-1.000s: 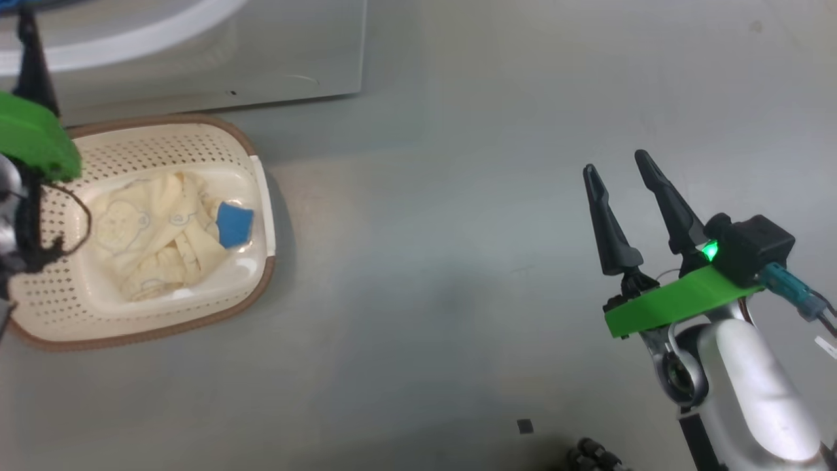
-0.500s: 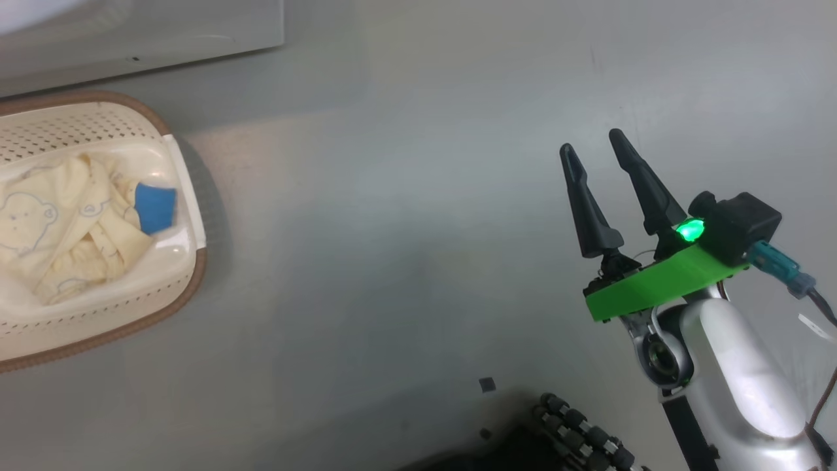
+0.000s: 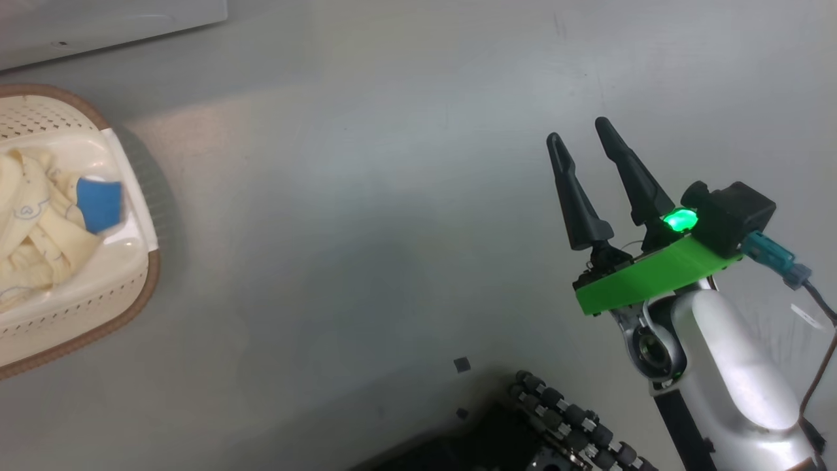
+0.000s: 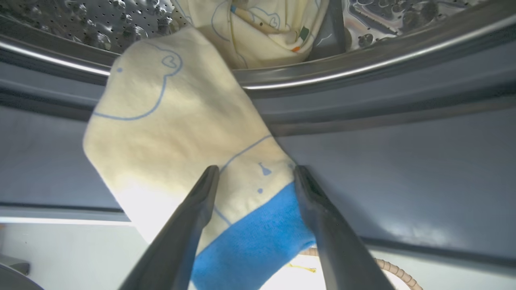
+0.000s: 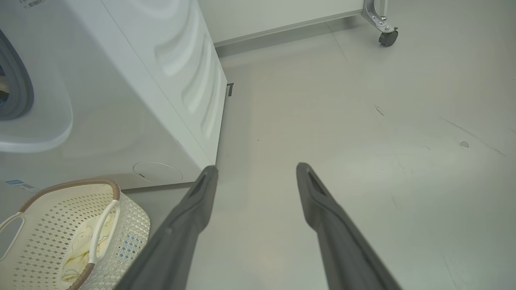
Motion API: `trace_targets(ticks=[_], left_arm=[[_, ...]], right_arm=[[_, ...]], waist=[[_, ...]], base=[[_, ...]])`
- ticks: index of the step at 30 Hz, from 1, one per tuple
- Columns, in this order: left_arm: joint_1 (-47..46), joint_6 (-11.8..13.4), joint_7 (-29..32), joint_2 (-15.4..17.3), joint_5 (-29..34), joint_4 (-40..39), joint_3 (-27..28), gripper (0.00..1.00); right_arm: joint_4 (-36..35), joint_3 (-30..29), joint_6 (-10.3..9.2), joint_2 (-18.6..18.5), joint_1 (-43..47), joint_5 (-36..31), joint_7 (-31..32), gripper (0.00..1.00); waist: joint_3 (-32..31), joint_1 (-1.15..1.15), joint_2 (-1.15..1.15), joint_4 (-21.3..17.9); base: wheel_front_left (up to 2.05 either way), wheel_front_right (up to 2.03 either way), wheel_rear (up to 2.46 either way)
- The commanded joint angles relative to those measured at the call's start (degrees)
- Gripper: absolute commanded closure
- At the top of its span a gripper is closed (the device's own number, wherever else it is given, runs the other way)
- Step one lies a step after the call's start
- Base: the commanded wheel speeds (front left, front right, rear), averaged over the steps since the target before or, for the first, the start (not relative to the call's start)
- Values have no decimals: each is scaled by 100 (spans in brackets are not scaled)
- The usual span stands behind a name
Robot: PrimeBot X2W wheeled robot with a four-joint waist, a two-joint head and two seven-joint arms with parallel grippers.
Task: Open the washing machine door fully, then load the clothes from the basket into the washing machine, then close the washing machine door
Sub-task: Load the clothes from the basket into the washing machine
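Observation:
In the left wrist view a cream-yellow garment [image 4: 173, 121] with blue outline prints and a blue cuff hangs over the grey gasket [image 4: 383, 92] of the washing machine. It lies between the spread fingers of my open left gripper [image 4: 256, 173]. More cream clothes [image 4: 262, 32] lie in the steel drum [image 4: 80, 20]. The basket [image 3: 98, 314] stands on the floor at the far left of the head view, holding cream clothes [image 3: 33, 229] and a blue piece [image 3: 99, 203]. My right gripper [image 3: 577, 131] hovers open and empty over bare floor. The washing machine door is out of view.
The washing machine [image 5: 121, 100] stands at the left of the right wrist view, with the basket [image 5: 48, 225] in front of it. A castor [image 5: 388, 37] on a metal frame is at the far right. My base's roller wheel [image 3: 569, 418] shows at the bottom of the head view. Grey floor lies around.
The head camera has swung right, so the basket and washer slid to the picture's left edge and the left arm's green mount left it. The right gripper stays open.

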Motion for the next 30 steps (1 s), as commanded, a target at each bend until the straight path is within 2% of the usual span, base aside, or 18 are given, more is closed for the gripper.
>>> trace_targets(ticks=[1, 2, 3, 4, 6, 12, 20, 30], left_arm=[[-210, 168, 131, 409, -64, -60, 267, 0], [-219, 174, 177, 419, -90, -42, 279, 0], [-230, 183, 196, 428, -105, -31, 291, 23], [-243, 187, 202, 438, -119, -21, 305, 55], [-275, 145, 228, 456, -150, 19, 309, 99], [-497, -7, 73, 465, -121, 97, 294, 100], [-1166, -193, -820, 461, 239, 143, 260, 100], [-1931, -292, -2151, 490, 579, 500, 358, 100]], right_arm=[[-161, 104, 22, -12, 34, 64, -55, 0], [-162, 107, 22, -12, 20, 71, -55, 0], [-164, 107, 22, -12, 10, 76, -55, 0], [-167, 110, 22, -12, 1, 81, -55, 0], [-170, 115, 22, -12, -12, 86, -55, 0], [-165, 121, 22, -12, -43, 89, -55, 0], [-215, 222, 22, -12, -145, 155, -55, 0], [-248, 446, 22, -12, -178, 411, -55, 0]], waist=[[47, 0, 0, -33], [60, 0, 0, -41], [70, 0, 0, -47], [82, 0, 0, -55], [99, 0, 0, -61], [137, 0, 0, -44], [270, 0, 0, -94], [653, 0, 0, -508]], base=[[0, 0, 0], [0, 0, 0], [0, 0, 0], [0, 0, 0], [0, 0, 0], [0, 0, 0], [0, 0, 0], [0, 0, 0]])
